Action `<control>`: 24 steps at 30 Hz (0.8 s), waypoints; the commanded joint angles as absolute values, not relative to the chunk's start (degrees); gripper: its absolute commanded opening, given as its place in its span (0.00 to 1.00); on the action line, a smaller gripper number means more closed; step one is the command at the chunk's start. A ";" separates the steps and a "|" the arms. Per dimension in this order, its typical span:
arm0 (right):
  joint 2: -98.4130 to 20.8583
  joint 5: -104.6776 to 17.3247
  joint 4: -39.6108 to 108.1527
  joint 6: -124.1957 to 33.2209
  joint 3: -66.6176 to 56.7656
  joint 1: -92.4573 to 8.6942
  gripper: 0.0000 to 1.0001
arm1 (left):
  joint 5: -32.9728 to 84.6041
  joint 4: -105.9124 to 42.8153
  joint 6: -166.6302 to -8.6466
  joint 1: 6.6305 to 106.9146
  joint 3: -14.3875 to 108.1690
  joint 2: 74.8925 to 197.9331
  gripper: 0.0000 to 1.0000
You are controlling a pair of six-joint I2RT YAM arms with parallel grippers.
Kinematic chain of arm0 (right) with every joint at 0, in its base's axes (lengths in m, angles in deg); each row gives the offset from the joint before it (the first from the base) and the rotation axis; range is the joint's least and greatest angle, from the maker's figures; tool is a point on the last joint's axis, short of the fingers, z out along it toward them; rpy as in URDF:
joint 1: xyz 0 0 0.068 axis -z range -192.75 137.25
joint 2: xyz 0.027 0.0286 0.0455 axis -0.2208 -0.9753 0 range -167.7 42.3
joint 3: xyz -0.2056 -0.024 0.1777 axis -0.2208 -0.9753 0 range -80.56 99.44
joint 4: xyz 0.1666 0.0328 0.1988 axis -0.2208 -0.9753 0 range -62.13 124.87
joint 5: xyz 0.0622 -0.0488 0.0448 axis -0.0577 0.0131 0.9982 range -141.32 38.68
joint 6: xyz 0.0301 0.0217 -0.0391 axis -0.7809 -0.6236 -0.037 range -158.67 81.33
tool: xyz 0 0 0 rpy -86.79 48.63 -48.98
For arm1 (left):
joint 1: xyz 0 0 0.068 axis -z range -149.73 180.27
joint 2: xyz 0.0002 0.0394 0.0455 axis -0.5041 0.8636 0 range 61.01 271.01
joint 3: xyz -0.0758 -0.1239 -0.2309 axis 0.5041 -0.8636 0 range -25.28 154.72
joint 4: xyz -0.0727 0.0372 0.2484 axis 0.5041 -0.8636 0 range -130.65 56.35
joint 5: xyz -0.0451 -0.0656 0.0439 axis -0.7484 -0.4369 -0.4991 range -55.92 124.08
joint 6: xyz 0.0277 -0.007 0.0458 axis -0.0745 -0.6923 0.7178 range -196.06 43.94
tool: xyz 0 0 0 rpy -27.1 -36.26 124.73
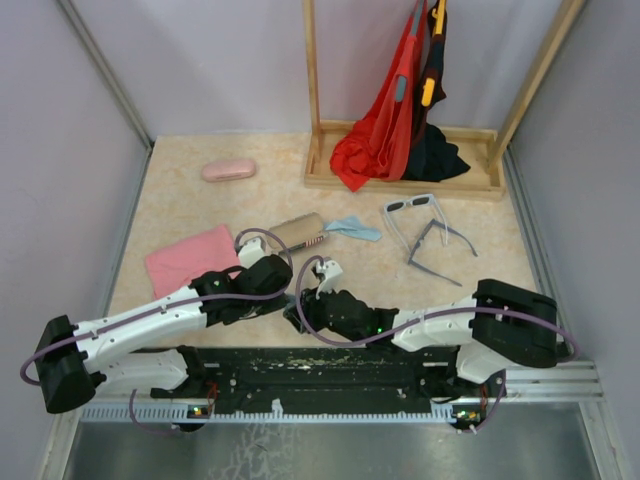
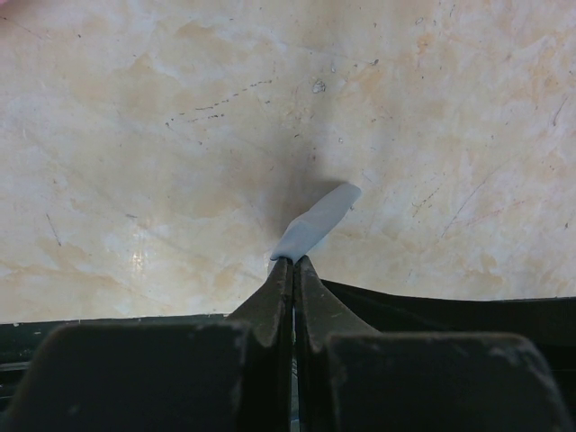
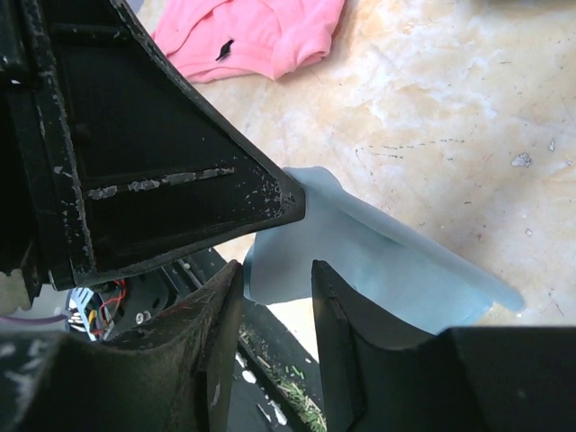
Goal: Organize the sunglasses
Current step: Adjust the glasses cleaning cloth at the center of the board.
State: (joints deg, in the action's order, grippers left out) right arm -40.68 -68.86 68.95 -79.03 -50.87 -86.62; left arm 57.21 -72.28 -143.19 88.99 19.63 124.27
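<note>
As both wrist views show: blue cloth (image 3: 387, 261) (thin, pale).
Left gripper (image 2: 293, 263): jaws pinching blue cloth.
Right gripper (image 3: 276, 274): jaws spread.

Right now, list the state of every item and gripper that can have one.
left gripper, shut on held blue cloth
right gripper, open, not gripping
white sunglasses, arms unfolded
grey glasses, arms unfolded
pink case, closed
tan case, open or shut unclear
</note>
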 commanded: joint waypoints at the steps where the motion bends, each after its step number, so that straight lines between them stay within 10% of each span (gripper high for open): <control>1: -41.10 -69.68 70.73 -80.11 -48.01 -87.20 0.35 | 58.68 -73.20 -143.91 88.63 20.61 123.35 0.00; 18: -38.05 -70.06 71.03 -80.60 -49.59 -87.20 0.00 | 57.18 -68.81 -138.78 88.63 19.39 121.21 0.02; 24: -33.70 -72.61 71.65 -82.95 -52.85 -87.11 0.00 | 57.87 -66.16 -134.40 88.68 19.05 114.47 0.37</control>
State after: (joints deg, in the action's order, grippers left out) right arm -38.23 -69.97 68.43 -81.00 -50.98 -86.62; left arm 56.95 -69.29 -137.97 88.99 19.28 118.96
